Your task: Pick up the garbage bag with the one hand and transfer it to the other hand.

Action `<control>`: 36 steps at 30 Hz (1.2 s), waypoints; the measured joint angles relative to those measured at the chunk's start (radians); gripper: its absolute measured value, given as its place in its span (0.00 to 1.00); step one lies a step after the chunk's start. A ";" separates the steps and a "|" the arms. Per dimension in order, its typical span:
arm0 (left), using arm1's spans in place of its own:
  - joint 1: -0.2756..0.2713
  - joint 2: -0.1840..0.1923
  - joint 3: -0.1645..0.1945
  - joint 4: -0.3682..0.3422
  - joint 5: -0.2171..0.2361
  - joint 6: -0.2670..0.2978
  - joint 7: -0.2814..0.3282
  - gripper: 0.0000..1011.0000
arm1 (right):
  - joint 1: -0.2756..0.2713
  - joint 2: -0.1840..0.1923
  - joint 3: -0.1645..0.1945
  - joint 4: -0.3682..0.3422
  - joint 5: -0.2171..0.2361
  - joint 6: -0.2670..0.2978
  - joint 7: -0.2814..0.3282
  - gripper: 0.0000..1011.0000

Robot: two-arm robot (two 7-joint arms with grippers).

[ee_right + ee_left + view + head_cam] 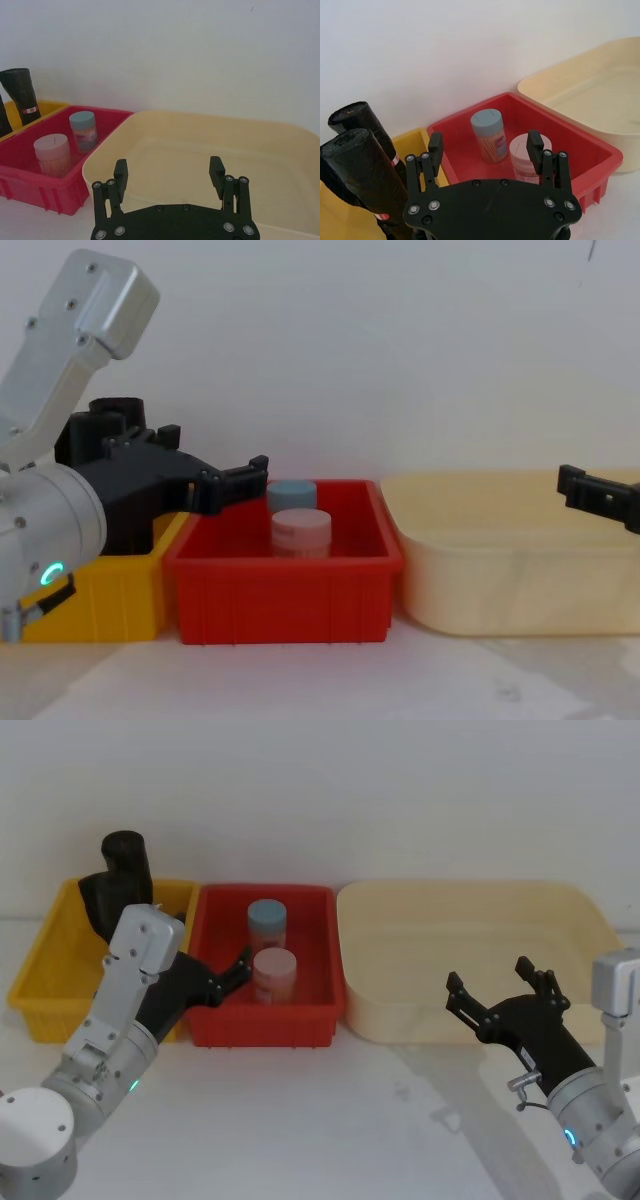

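The garbage bag [99, 903] is the thicker black roll standing in the yellow bin [38, 972], with a slimmer, taller black roll [127, 860] just behind it. In the left wrist view the garbage bag [362, 180] is the nearer roll. My left gripper [225, 970], on the green-lit arm, hovers open over the edge between the yellow and red bins, to the right of the bag and not touching it. My right gripper [490, 978], on the blue-lit arm, hangs open and empty at the front rim of the beige tub [470, 900].
A red bin [260, 1025] in the middle holds a blue-lidded jar [267, 920] and a pink jar [274, 975]. The three containers stand side by side against the white wall. White tabletop lies in front of them.
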 joint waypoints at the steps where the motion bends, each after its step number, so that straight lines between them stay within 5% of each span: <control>1: 0.000 0.000 0.000 0.000 0.000 0.000 0.000 0.99 | 0.000 0.000 0.000 0.000 0.000 0.000 0.000 0.99; 36: 0.000 0.000 0.000 0.000 0.000 0.000 0.000 0.99 | 0.000 0.000 0.000 0.000 0.000 0.000 0.000 0.99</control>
